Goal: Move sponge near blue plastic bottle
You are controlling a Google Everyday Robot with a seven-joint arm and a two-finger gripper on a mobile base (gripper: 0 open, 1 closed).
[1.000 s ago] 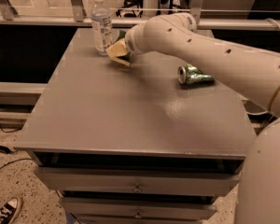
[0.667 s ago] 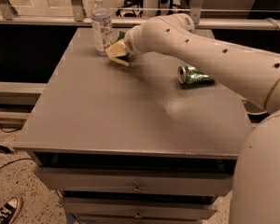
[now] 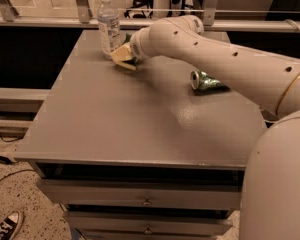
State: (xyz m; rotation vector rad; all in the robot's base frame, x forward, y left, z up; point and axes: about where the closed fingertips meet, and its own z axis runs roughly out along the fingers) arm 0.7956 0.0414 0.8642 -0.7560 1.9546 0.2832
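The sponge [image 3: 122, 55] is tilted, its pale yellow foam side facing me and its lower edge at the table top. It sits just right of the blue plastic bottle [image 3: 108, 24], which stands upright at the table's back left with a white cap. My gripper [image 3: 130, 57] is at the sponge's right side, mostly hidden behind the white wrist, and is opening. The arm reaches in from the right across the back of the table.
A crushed green can [image 3: 205, 80] lies on its side at the table's right, under the arm. The grey table [image 3: 130, 124] has drawers below its front edge. A railing runs behind the table. A shoe [image 3: 5, 227] is on the floor at lower left.
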